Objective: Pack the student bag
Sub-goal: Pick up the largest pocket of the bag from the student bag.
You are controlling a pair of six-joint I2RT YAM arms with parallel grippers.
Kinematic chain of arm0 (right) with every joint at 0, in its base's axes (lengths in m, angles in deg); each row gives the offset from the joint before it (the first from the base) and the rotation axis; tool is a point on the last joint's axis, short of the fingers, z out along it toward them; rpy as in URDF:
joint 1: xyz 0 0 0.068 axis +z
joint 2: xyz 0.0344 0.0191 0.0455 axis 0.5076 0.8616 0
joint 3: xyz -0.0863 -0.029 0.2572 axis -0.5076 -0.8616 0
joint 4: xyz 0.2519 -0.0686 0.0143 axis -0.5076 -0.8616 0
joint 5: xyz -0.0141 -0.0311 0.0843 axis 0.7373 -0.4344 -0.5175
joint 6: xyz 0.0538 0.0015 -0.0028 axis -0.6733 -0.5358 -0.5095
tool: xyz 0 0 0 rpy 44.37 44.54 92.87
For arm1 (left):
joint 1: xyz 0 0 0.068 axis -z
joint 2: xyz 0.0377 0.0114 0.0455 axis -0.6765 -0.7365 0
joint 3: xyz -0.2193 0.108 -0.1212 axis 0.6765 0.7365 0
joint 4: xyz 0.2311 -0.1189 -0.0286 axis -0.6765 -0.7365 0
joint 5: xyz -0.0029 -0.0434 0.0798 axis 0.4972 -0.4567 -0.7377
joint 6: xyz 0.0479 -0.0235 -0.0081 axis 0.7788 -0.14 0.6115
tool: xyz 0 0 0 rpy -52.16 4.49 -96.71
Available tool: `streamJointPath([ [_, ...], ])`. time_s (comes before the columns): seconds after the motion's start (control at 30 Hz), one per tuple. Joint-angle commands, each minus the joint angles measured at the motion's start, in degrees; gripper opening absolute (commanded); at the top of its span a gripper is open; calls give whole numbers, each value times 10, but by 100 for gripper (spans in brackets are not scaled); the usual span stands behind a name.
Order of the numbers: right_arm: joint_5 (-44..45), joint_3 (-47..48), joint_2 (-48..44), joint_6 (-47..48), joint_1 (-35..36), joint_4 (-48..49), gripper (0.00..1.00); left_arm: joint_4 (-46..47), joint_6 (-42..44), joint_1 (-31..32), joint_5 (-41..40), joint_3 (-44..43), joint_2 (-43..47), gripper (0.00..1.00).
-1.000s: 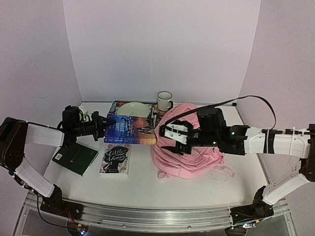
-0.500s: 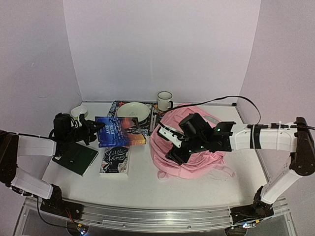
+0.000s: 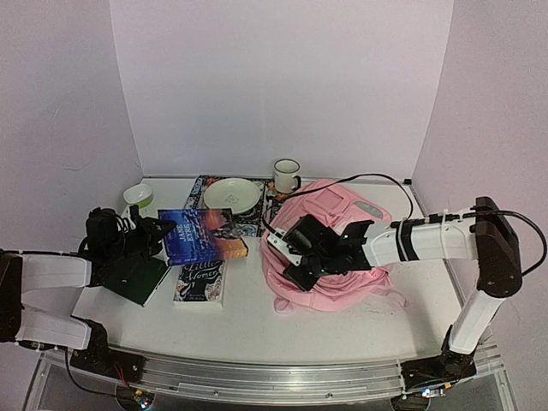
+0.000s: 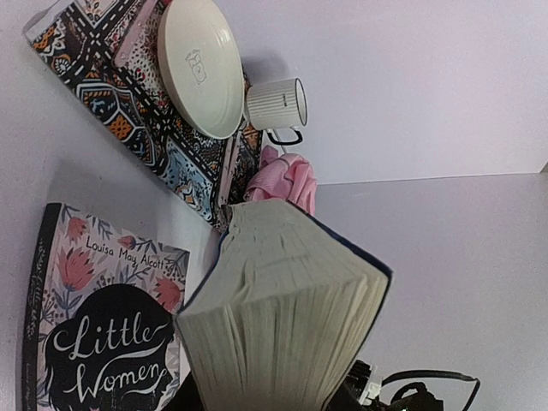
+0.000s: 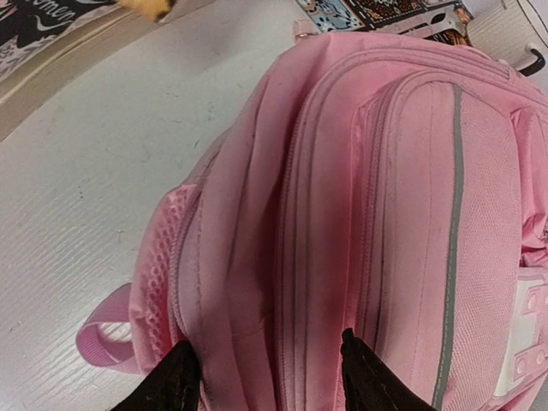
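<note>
While left end effector (image 3: 164,233) pinches book (image 3: 207,236), right end effector (image 5: 266,349) spread astride student bag (image 5: 411,197).

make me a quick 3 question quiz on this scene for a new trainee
1. True or false: the round cream plate lies on the Little Women book.
2. What does the left pincer hold? A) flat green book B) thick blue-covered paperback book C) white ribbed mug
3. Fill in: the right pincer has its fingers spread over the large soft pink fabric ____.
Key: 1 false; 2 B; 3 backpack
</note>
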Motion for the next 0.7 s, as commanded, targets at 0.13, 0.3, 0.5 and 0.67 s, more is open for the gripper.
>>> streamJointPath([
  [0.13,40,40,39,-12,4,-21,52,92,-19,4,21,-9,48,0],
  [0.3,67,57,60,-6,14,-47,54,93,-27,21,18,-7,50,0],
  [0.5,145,84,43,-3,14,-64,9,94,-33,71,1,-11,49,0],
  [0.67,174,121,-5,1,14,-71,0,95,-44,116,-11,-17,46,0],
])
